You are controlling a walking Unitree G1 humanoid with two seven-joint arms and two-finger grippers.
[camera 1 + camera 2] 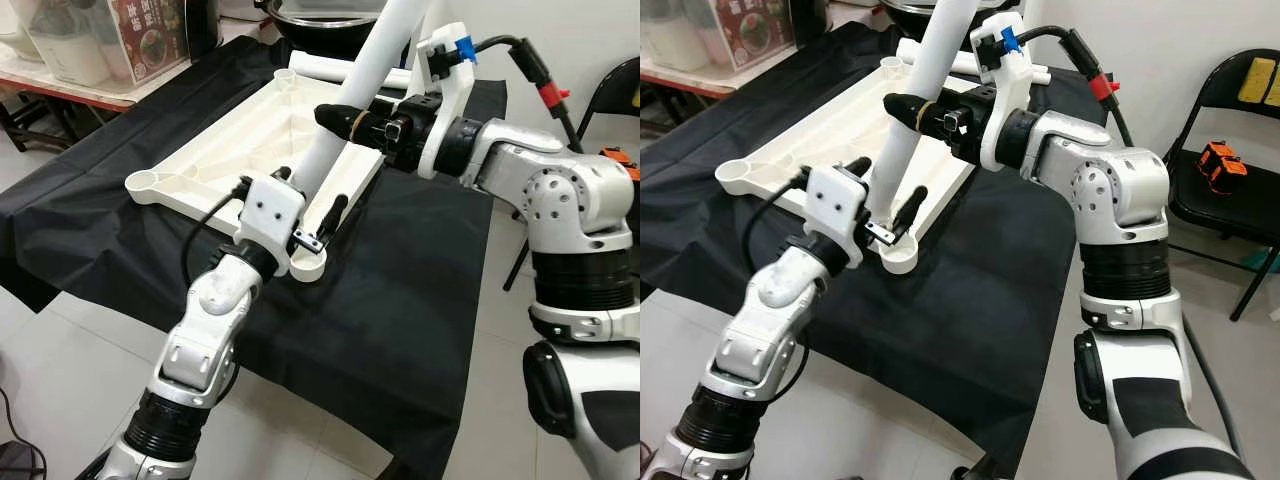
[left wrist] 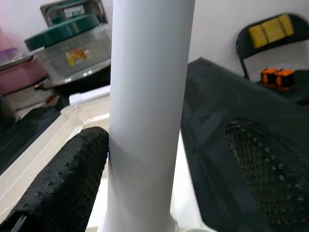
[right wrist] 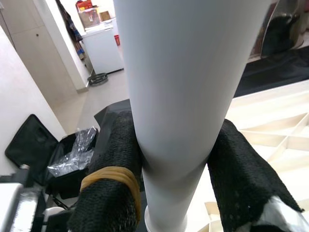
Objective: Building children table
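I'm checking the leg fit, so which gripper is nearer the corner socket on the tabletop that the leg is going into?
Left. The left gripper straddles the white leg just above the corner socket; the right gripper clamps the leg higher up.

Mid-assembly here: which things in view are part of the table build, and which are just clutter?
Job: white plastic tabletop, upside down; white tubular leg held by the right gripper; spare white leg; left gripper; right gripper.
Clutter: black cloth, black folding chair, orange item.

Black cloth (image 1: 400,300) free right of tabletop (image 1: 230,140); boxes (image 1: 100,40) probably crowd far-left.
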